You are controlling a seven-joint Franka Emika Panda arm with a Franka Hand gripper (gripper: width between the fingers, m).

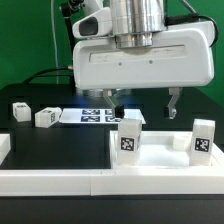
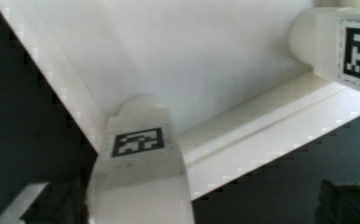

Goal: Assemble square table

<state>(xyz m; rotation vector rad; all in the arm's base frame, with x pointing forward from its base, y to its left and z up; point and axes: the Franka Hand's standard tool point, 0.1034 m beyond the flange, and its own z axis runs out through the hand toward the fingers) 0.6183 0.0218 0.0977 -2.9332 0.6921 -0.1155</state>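
At the exterior view's left, my feed shows the first loose leg (image 1: pixel 20 112) lying on the black mat (image 1: pixel 55 150). It is a short white block with a black-and-white tag on its face. The second loose leg (image 1: pixel 46 117) lies just beside it, also tagged. Next along, the marker board (image 1: pixel 92 115) lies flat at the back of the mat, brightly lit. Across the front runs the low white border rail (image 1: pixel 60 182). Moving toward the centre, I see the gripper (image 1: pixel 144 108) hanging from the broad white hand, with its dark fingers (image 1: pixel 175 102) spread wide apart and nothing clasped between them. It hovers over the front left corner of the square table top (image 1: pixel 160 160), which lies flat on the right half of the mat against the rail. The top is a plain white plastic slab with a raised rim. Two legs stand upright on it. The near upright leg (image 1: pixel 130 142) rises at its left corner, below and just left of the gripper's middle, and the right upright leg (image 1: pixel 203 143) stands at the far right corner. Each shows a square tag facing me. I cannot tell whether either leg is screwed home. In the wrist view the near upright leg (image 2: pixel 138 165) fills the lower middle, rounded at its end, with its tag plain to see. The smooth top (image 2: pixel 141 50) spreads behind it, crossed by the rim ridge. The right upright leg (image 2: pixel 346 45) sits in the far corner, well apart.
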